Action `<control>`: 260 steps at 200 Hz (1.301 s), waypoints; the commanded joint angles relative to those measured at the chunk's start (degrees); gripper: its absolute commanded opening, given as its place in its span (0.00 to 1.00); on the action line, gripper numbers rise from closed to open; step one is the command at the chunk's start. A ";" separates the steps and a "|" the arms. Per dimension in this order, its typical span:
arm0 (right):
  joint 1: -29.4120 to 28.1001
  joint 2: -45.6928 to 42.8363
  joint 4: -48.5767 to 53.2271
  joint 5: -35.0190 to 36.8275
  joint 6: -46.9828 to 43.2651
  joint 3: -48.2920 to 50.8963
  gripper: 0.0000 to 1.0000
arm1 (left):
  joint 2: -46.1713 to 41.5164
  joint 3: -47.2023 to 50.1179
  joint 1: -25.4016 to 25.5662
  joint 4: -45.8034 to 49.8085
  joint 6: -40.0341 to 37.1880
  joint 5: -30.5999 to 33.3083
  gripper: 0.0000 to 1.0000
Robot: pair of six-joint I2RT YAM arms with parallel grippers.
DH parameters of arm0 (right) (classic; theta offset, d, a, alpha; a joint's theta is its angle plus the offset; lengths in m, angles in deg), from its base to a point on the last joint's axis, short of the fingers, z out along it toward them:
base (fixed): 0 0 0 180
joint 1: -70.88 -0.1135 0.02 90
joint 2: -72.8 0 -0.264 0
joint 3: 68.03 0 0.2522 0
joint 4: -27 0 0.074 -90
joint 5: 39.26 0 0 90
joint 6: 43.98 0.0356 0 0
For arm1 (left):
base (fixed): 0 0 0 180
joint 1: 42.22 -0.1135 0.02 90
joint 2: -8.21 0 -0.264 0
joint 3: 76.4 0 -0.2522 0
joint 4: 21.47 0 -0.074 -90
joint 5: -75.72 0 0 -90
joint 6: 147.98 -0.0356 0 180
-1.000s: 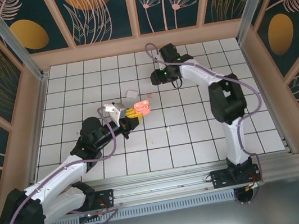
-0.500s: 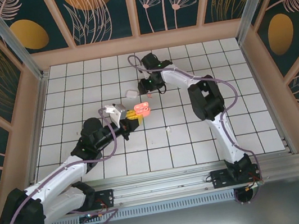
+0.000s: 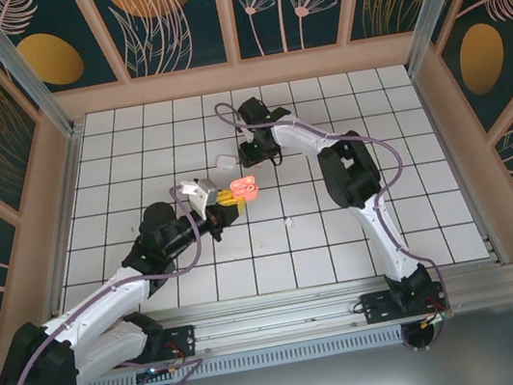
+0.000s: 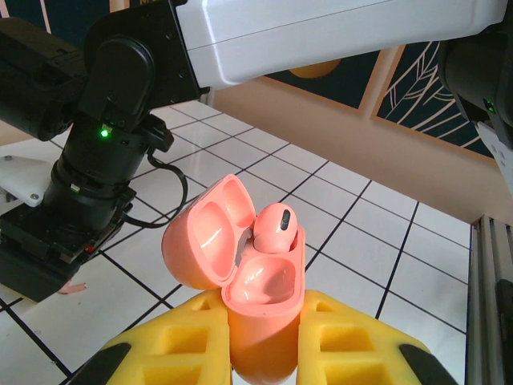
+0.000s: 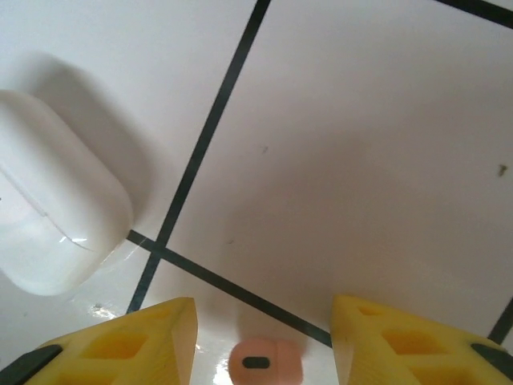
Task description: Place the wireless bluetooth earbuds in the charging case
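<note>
The left claw stayed clamped on the salmon-pink charging case, yellow fingers pressed against both sides of its body. Arm and case had not shifted from a second before, sitting near the middle of the tabletop. The right claw was what had changed. A second earlier it hung farther toward the right edge. Since then that arm had swung left and folded at the elbow, bringing the claw low over the tiles just beyond the held case and beside the white case, which had kept its place. The right jaws stood apart, one on each side of a loose pink earbud lying on the tile, with bare tile between the bud and each finger. That bud showed a dark oval mark on top. Its visible part ran crosswise from finger to finger, but the picture edge cut it off, so its long axis could not be settled. The held case stood with its long axis upright between the fingers, mouth upward and lid swung open to the left in the left wrist view. From above it pointed off the claw toward the far-right corner. One seated earbud stood in it, rounded head up. A tiny white piece, too small to make out, lay unmoved toward the near edge.
</note>
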 commanded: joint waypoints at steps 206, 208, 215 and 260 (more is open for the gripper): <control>-1.27 -5.89 3.47 6.86 5.35 4.29 0.23 | -3.02 2.14 0.08 -0.37 -0.80 1.34 0.00; -1.31 -6.15 3.26 6.86 5.54 4.50 0.23 | -3.02 2.14 0.11 -0.38 -0.80 1.38 0.00; -1.16 -7.01 2.63 8.06 6.10 5.46 0.22 | -3.01 2.04 0.10 -0.38 -0.79 1.26 0.00; -0.76 -13.56 -2.03 10.08 10.45 12.64 0.21 | -2.62 2.05 0.03 -1.24 -0.61 1.16 0.00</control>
